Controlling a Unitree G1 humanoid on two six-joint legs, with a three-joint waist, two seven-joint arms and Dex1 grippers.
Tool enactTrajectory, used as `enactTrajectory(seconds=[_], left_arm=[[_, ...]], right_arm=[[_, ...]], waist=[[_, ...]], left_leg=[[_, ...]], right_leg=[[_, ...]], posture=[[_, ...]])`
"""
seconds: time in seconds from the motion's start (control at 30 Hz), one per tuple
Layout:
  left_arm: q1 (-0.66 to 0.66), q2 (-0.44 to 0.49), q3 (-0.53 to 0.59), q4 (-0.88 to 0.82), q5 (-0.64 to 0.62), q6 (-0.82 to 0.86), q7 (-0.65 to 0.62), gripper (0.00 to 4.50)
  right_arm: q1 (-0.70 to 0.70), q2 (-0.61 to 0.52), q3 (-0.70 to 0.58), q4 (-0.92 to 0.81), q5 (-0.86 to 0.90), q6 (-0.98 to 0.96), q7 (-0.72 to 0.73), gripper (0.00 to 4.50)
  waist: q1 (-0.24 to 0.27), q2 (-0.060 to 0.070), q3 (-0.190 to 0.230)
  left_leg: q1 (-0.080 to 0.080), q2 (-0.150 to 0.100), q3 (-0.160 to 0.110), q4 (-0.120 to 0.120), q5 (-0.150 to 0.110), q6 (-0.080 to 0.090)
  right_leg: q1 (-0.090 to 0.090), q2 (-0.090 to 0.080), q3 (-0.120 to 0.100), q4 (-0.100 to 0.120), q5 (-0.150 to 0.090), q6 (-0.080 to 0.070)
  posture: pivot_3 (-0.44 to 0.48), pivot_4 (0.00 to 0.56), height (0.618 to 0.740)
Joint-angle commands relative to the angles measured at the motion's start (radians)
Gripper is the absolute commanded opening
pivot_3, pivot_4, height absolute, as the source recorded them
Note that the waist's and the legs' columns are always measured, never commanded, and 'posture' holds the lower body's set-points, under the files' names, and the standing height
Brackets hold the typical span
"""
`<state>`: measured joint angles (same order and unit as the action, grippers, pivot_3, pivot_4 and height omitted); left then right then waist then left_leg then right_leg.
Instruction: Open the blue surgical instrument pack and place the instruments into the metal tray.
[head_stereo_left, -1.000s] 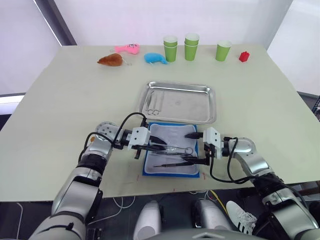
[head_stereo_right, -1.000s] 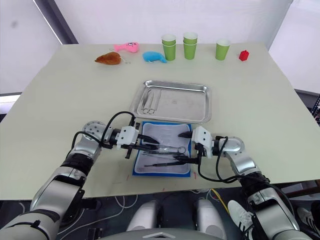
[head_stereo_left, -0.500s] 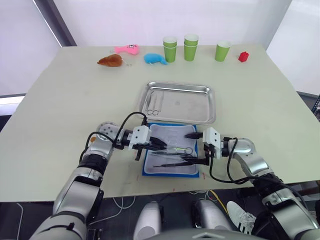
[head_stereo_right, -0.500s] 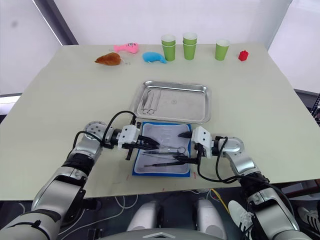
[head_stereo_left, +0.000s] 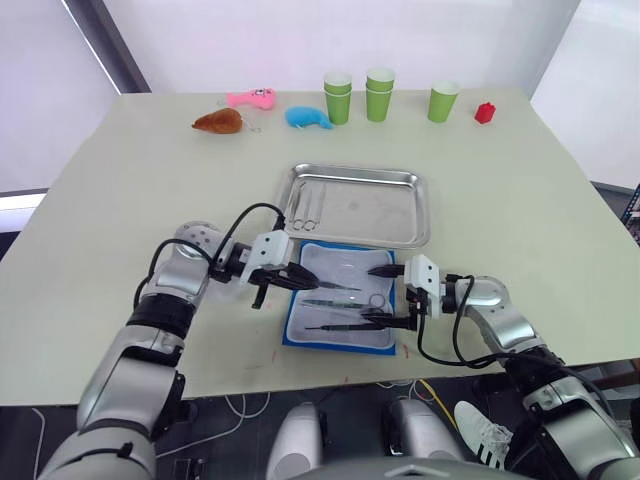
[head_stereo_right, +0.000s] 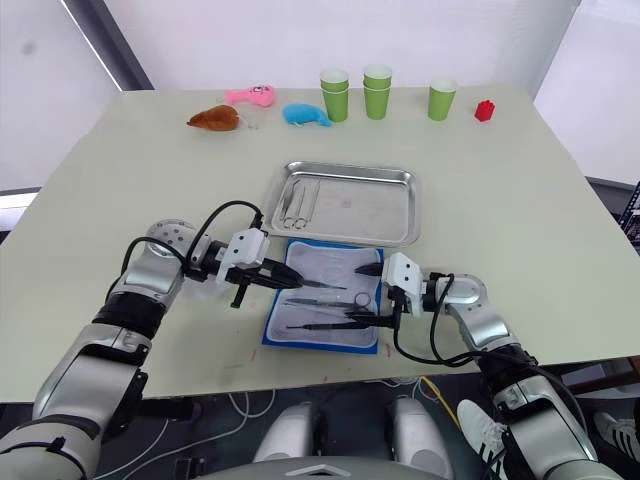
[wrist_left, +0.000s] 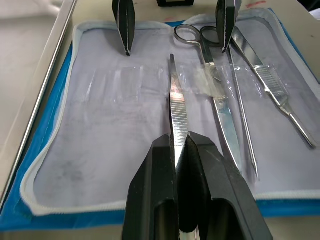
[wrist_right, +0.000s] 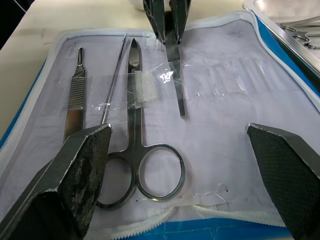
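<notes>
Blue fabric frames the scene in front of you: the blue surgical instrument pack (head_stereo_left: 340, 308) lies open on the pale table (head_stereo_left: 120, 200), its grey-white lining facing up, just on your side of the metal tray (head_stereo_left: 358, 204). The near rim of the tray sits right beside the far edge of the pack.

Your left gripper (wrist_left: 180, 150) is clamped on a pair of forceps (wrist_left: 177, 102). Its 2 black fingers are pressed against the ridged handle, and the slim tip points out over the lining toward your right side. From the head camera, this gripper hangs over the left edge of the pack.

Your right gripper (head_stereo_left: 384, 296) is at the right edge of the pack with its 2 fingers spread wide and nothing between them. 1 finger is toward the tray side, the other toward your side.

On the lining between the grippers lie 3 more instruments: a pair of scissors (wrist_right: 142, 150) with ring handles toward your right gripper, a thin probe (wrist_right: 114, 82) beside it, and a flat-handled tool (wrist_right: 75, 97) nearest you. A scrap of clear film (wrist_right: 160, 75) lies across the scissor blades.

At least 2 instruments (head_stereo_left: 308, 208) already lie in the left end of the tray.

At the far edge of the table stand green cups (head_stereo_left: 380, 95), with 3 small toys (head_stereo_left: 265, 108) to their left and a red object (head_stereo_left: 484, 112) to their right.
</notes>
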<state>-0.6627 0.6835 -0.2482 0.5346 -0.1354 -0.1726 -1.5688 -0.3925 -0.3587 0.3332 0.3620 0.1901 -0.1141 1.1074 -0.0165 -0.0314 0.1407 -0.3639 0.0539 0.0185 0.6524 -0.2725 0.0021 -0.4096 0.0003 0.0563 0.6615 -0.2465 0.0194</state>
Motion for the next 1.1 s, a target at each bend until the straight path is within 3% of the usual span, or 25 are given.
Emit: enactTrajectory(seconds=[0.03,0.7,1.0,1.1], left_arm=[[-0.032,0.042,0.017,-0.099,-0.019,0.077,-0.037,0.17],[-0.046,0.237,-0.056,-0.283,-0.077,0.26,-0.046,0.17],[-0.08,0.342,-0.085,-0.279,-0.117,0.248,-0.046,0.17],[-0.101,0.326,-0.044,-0.254,-0.133,0.299,-0.042,0.17]], right_arm=[[0.06,-0.023,0.062,0.103,-0.098,0.038,0.003,4.5],[0.058,-0.01,0.066,0.114,-0.102,0.03,0.0,4.5],[0.061,-0.007,0.069,0.113,-0.1,0.03,0.002,4.5],[0.06,-0.005,0.07,0.117,-0.101,0.028,0.003,4.5]], waist=[[0.0,0.0,0.0],[-0.001,0.0,0.0],[-0.003,-0.001,0.001],[-0.001,-0.001,0.0]], left_leg=[[0.0,0.0,0.0,0.0,0.0,0.0],[0.0,0.001,0.0,0.0,0.0,0.0],[0.001,0.001,0.001,0.0,0.0,0.0],[0.001,0.001,0.001,0.0,0.0,0.0]], right_leg=[[0.0,0.0,0.0,0.0,0.0,0.0],[0.0,0.0,0.0,0.0,-0.001,-0.001],[0.0,0.001,0.001,0.0,-0.001,-0.001],[0.0,0.001,0.0,0.0,-0.001,-0.001]], posture=[[0.0,0.15,0.739],[0.0,0.15,0.739],[0.0,0.15,0.739],[0.0,0.15,0.739]])
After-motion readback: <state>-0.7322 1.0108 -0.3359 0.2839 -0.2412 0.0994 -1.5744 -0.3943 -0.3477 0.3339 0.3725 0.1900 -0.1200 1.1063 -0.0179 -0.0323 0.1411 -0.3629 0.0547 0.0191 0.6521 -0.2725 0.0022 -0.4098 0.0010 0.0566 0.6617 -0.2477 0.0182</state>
